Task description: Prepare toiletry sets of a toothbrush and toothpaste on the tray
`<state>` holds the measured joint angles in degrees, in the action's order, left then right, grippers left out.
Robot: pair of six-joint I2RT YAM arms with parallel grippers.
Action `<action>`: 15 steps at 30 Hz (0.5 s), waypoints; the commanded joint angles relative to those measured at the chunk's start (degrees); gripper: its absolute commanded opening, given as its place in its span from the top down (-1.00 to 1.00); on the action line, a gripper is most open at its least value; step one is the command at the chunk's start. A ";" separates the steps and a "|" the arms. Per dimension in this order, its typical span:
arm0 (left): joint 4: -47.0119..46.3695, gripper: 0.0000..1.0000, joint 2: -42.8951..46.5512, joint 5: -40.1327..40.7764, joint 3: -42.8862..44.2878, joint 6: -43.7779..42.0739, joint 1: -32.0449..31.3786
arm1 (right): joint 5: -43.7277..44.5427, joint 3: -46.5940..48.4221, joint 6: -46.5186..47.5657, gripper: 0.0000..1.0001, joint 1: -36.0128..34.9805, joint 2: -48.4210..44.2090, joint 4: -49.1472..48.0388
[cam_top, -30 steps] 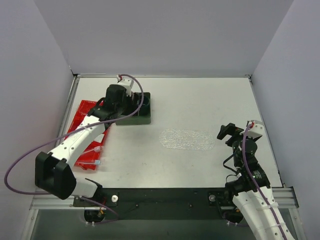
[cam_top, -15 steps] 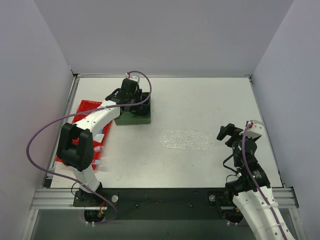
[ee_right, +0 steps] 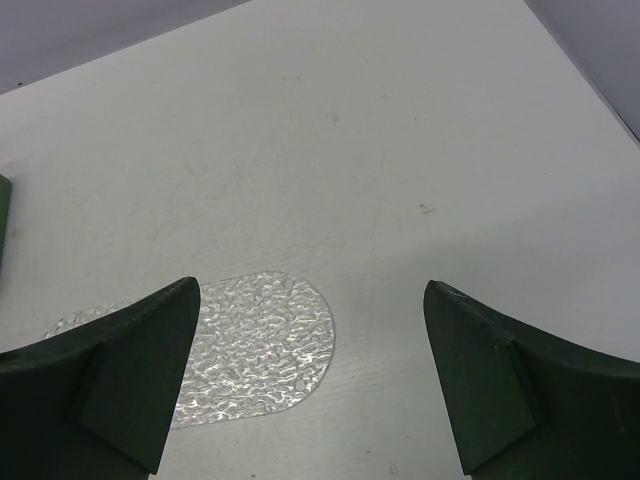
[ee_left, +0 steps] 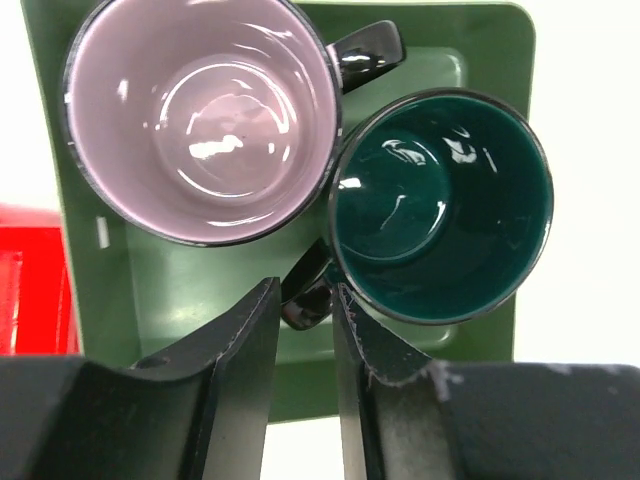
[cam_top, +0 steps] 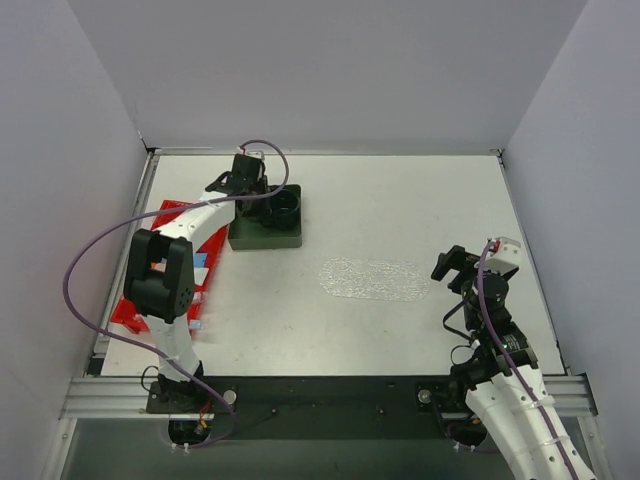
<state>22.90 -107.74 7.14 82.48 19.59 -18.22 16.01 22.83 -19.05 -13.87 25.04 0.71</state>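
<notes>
The clear textured tray lies flat at mid-table with nothing on it; its rounded end shows in the right wrist view. My right gripper hovers open just right of the tray, its jaws wide apart and holding nothing. My left gripper is over the dark green box, its fingers closed in on the black handle of a dark green mug. A light-blue toothpaste and a pale toothbrush show in the red bin beside the left arm.
The dark green box holds the dark green mug and a pink-lined mug side by side. The red bin sits at the left edge, partly under the left arm. Grey walls close in the table's far, left and right sides.
The left gripper has moved down over the green box. Its jaws have narrowed around the mug handle. The right arm has barely moved.
</notes>
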 commanded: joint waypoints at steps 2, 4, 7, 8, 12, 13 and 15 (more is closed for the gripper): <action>-2.07 0.25 -1.50 -2.83 4.36 0.44 -0.33 | -0.19 2.66 0.50 -0.76 0.07 0.80 -0.97; -2.41 0.26 -1.33 -3.18 4.18 0.71 -0.24 | -0.28 2.57 0.59 -0.75 0.07 0.80 -0.89; -3.20 0.26 -0.01 -3.44 3.39 0.80 -0.33 | -0.37 2.48 0.50 -0.75 0.07 1.06 -0.97; -3.73 0.26 0.86 -3.27 3.04 0.97 -0.33 | -0.45 2.48 0.50 -0.76 0.07 1.24 -0.97; -5.14 0.26 2.80 -2.04 1.11 1.59 -0.50 | -0.89 2.48 0.50 -0.76 0.07 1.86 -0.97; -5.66 0.26 3.15 -1.78 0.76 1.76 -0.59 | -0.81 2.48 0.59 -0.76 0.07 1.86 -0.97; -6.80 0.26 4.47 -0.99 -0.29 2.64 -0.68 | -0.81 2.48 0.59 -0.76 -0.02 1.86 -0.89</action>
<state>21.61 -108.16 5.23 83.18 20.53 -18.55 15.55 23.05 -19.00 -13.87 26.37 0.73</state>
